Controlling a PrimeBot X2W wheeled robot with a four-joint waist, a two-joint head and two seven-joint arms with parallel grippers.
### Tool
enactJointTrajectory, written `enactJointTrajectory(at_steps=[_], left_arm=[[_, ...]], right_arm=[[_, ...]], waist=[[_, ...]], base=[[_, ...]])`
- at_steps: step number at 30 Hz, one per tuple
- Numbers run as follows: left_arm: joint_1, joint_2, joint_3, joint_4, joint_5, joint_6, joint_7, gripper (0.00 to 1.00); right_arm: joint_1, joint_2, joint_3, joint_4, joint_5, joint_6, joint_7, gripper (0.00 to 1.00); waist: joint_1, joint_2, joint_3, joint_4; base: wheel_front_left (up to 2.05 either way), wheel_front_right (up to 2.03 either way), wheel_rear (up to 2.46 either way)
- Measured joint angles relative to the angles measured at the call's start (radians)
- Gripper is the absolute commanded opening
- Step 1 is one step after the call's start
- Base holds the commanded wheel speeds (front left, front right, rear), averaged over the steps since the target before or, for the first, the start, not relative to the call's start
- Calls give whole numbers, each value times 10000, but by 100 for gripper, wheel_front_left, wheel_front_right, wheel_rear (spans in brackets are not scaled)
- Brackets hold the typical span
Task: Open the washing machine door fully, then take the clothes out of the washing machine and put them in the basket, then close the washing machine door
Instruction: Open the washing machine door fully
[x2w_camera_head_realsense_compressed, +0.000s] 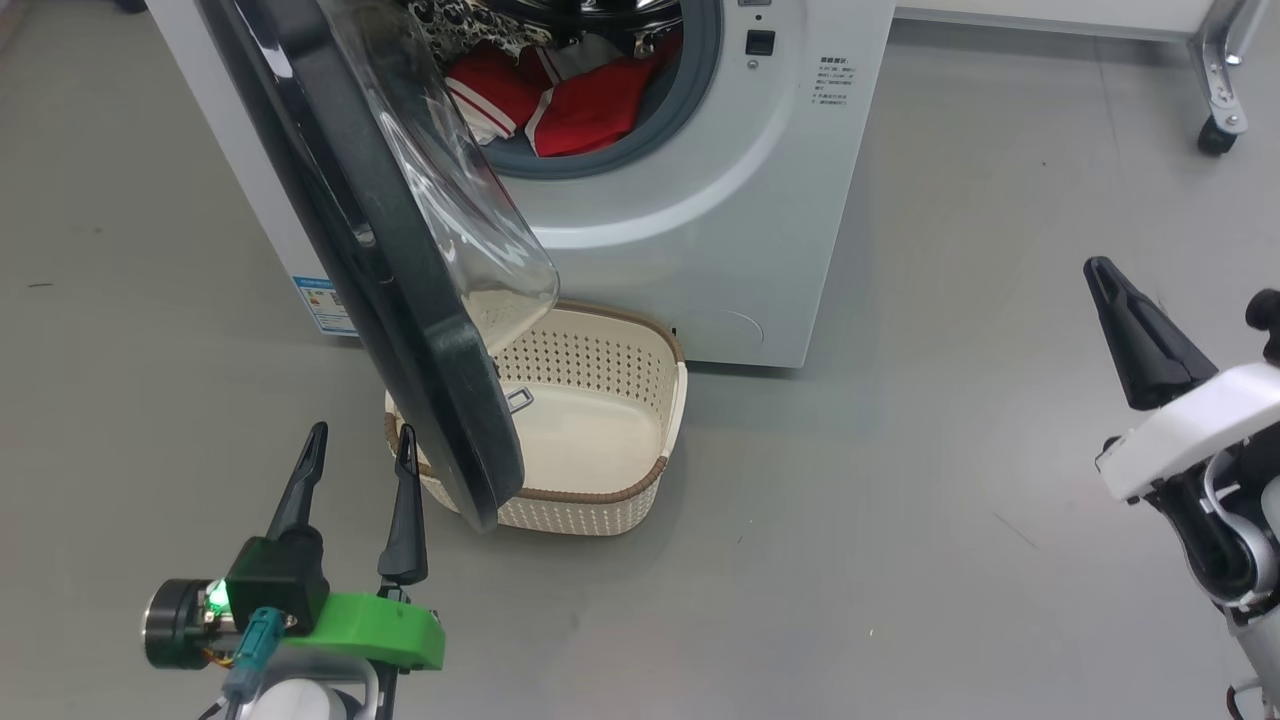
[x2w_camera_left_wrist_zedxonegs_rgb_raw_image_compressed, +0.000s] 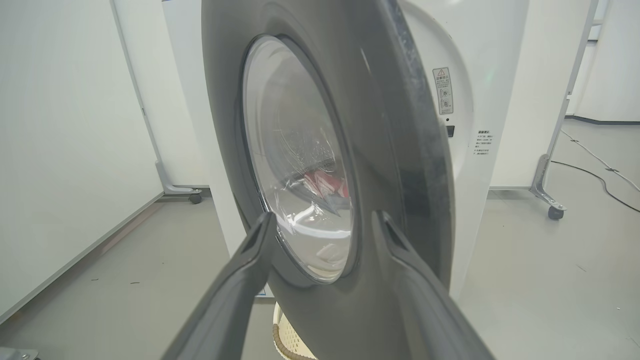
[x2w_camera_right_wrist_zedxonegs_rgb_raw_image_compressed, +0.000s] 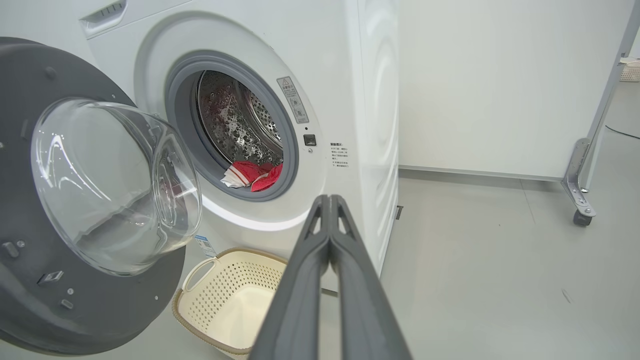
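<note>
Door (x2w_camera_head_realsense_compressed: 400, 260) swung out; red clothes (x2w_camera_head_realsense_compressed: 590, 110) in washer (x2w_camera_head_realsense_compressed: 700, 230) drum.
Head: door edge-on above basket (x2w_camera_head_realsense_compressed: 600, 495), glass bulge facing washer; left gripper (x2w_camera_head_realsense_compressed: 362, 432) fingers spread beside its lower rim; right gripper (x2w_camera_head_realsense_compressed: 1105, 275) fingers pressed together. Left wrist: door's outer face ahead. Right wrist: clothes at drum mouth.

Place: a test lab or studio space.
Signs: white partition panels (x2w_camera_left_wrist_zedxonegs_rgb_raw_image_compressed: 60, 150) on castors (x2w_camera_right_wrist_zedxonegs_rgb_raw_image_compressed: 581, 218), bare grey floor (x2w_camera_head_realsense_compressed: 900, 520), freestanding washing machine (x2w_camera_head_realsense_compressed: 700, 250).
</note>
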Motion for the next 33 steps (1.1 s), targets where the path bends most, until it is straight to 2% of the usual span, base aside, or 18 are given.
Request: enactJointTrajectory(at_steps=[6,16,25,26,27,28,33], left_arm=[[61,-2,40,-15,0,0,0,100],[253,0,-31,-19,0,0,0,100],[314,0,-50,123,-46,0,0,100],[319,0,-48,136,-48,0,0,100],[323,0,-46,150,-59,0,0,100],[334,0,-40,165,-59,0,0,100],[439,0,-13,198,-73,0,0,100]], right_arm=[[864,-61,0,82,-579,-119,-909,0],[1757,121,-215,119,-997,-629,-2284,0],[2222,407,-278,102,-1555,-915,-2368,0],[2290,433,-280,104,-1592,-984,-2368,8],[2359,468,-303,104,-1622,-995,-2370,46],[2415,506,-334,104,-1672,-1068,-2370,100],[2460,696,-512,40,-1804,-1158,-2372,100]], waist=[[0,0,-89,-181],[0,0,-133,-389],[0,0,-134,-447],[0,0,-141,-452],[0,0,-150,-456],[0,0,-159,-461],[0,0,-204,-489]], base=[[0,0,0],[0,0,0],[0,0,0],[0,0,0],[0,0,0],[0,0,0],[0,0,0]])
